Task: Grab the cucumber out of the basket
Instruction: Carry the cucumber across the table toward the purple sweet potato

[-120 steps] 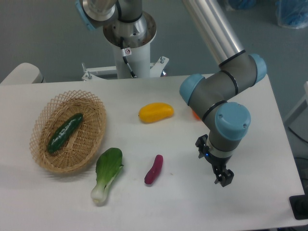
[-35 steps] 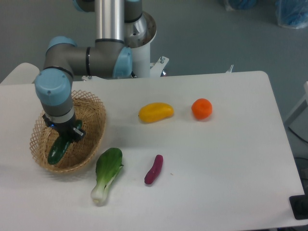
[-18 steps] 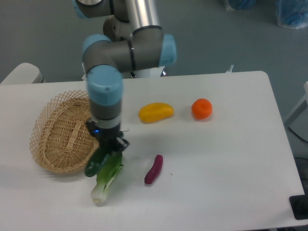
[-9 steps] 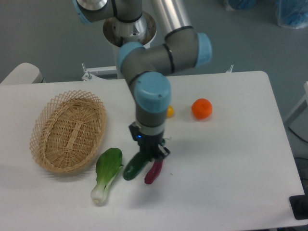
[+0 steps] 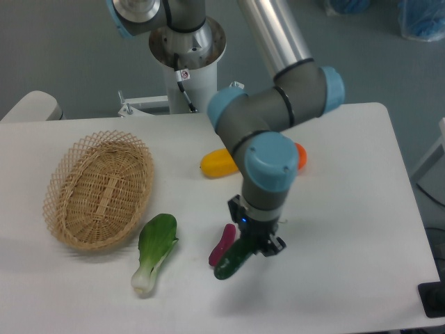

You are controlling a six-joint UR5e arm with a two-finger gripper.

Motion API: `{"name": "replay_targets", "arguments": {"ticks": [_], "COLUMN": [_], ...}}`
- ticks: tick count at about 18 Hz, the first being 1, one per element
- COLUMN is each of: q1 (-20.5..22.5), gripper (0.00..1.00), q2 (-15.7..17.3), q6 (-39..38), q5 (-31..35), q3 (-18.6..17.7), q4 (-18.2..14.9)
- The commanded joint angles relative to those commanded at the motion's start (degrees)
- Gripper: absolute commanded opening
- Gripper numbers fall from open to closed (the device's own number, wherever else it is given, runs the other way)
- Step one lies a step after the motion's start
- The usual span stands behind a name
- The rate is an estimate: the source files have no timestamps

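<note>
Cucumber (image 5: 233, 260) moved right past basket (image 5: 69, 229) | fingers (image 5: 259, 245) clamped

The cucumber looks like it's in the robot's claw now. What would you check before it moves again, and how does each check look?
1. Cucumber held by the gripper: ok.
2. Cucumber out of the basket: ok, nothing lies in the basket.
3. Grip centred: not ok, it holds near one end and the cucumber tilts.
4. Clear of the purple vegetable: cannot tell, they overlap in this view.
5. Lifted off the table: cannot tell.
</note>
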Motion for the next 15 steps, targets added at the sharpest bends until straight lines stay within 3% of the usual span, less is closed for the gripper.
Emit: {"name": "replay_targets", "arguments": {"ticks": [7,15], "q1": [2.64,2.91], "gripper": [0.17,0.17], "q2": [-2.20,-2.55], "q6": [9.41,12.68], "q5": [0.00,3.34], "q3": [2.55,2.55], "q4": [-0.09,0.09]}}
